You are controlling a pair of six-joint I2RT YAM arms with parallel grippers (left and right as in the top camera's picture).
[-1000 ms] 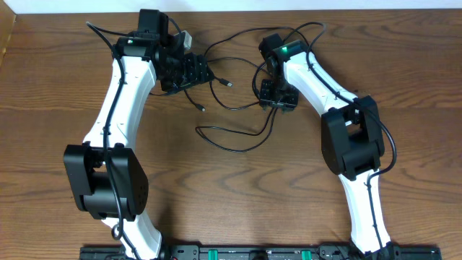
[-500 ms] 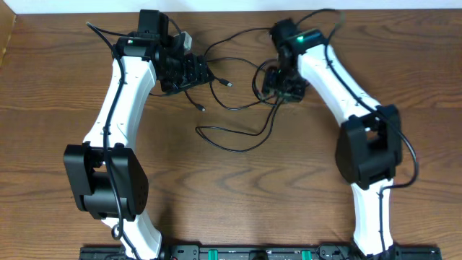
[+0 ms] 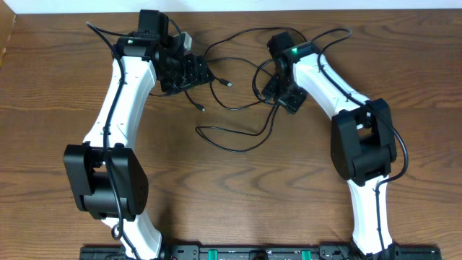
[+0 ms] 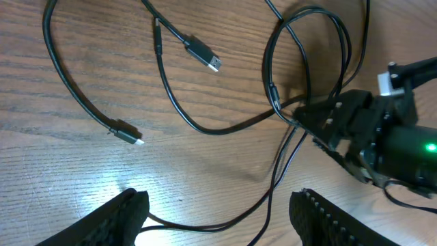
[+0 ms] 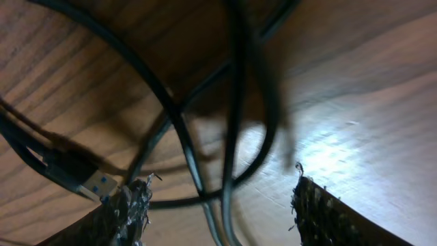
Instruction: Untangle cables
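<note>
Several thin black cables (image 3: 232, 108) lie tangled on the wooden table between my two arms. One loop (image 3: 229, 139) reaches toward the front. My left gripper (image 3: 193, 72) is open at the tangle's left end; in the left wrist view (image 4: 218, 229) a strand (image 4: 205, 223) runs between its fingers. My right gripper (image 3: 284, 94) is open and low over the right end, with cable strands (image 5: 232, 157) between its fingers (image 5: 222, 212). A USB plug (image 4: 203, 57) and a small plug (image 4: 127, 132) lie loose. No white cable shows.
The table's far edge (image 3: 231, 10) runs close behind both grippers. A USB plug lies beside my right gripper's left finger. My right gripper also shows in the left wrist view (image 4: 372, 137). Bare wood (image 3: 238, 202) lies in front.
My right arm swung out to the right and partly back, and its gripper shifted slightly over the tangle. The left arm and the cables have hardly moved.
</note>
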